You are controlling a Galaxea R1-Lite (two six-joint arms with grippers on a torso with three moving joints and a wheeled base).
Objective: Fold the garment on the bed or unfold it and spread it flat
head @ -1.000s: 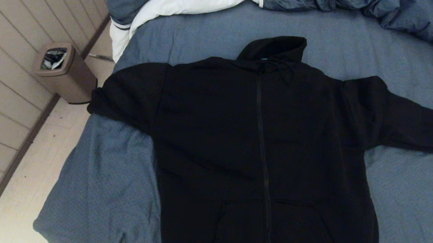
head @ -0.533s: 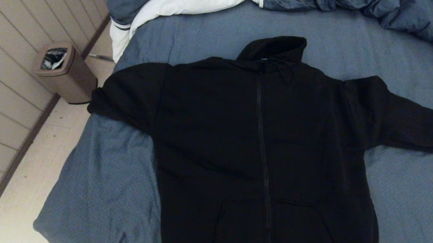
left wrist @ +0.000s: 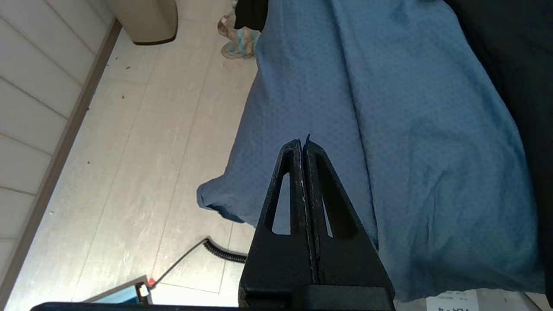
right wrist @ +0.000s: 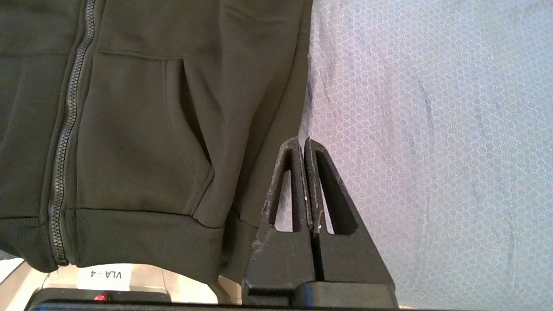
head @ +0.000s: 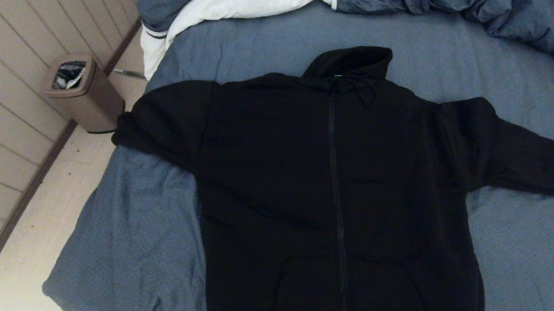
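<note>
**Lying flat with both grippers parked at the near edge**

Looking down from the head view, the garment (head: 339, 191) lies spread front-up on the bed (head: 524, 257), zipper (head: 337, 181) closed. Its long axis runs hood (head: 353, 62) at 12 o'clock to hem at 6 o'clock, where the hem leaves the frame. One sleeve (head: 160, 117) reaches to 9 o'clock, its end over the bed's side near a brown bin (head: 82, 91); the other sleeve (head: 537, 158) stretches to 3 o'clock. A rumpled duvet (head: 470, 7) is bunched at 12. Neither arm shows here.

From the left wrist view, the left gripper (left wrist: 303, 142) has its fingers pressed together and holds nothing. It hangs over the sheet draped at the bed's corner — the black cloth sits well apart, toward 2 o'clock.

From the right wrist view, the right gripper (right wrist: 302, 144) is likewise closed and empty. It hovers just beside the garment's side seam, with the pocket (right wrist: 190, 125) at 10 o'clock and the ribbed hem (right wrist: 142, 235) at 8 o'clock.

Judging by this, the right arm is nearer — a fold would likely start from the hem corner on its side.
</note>
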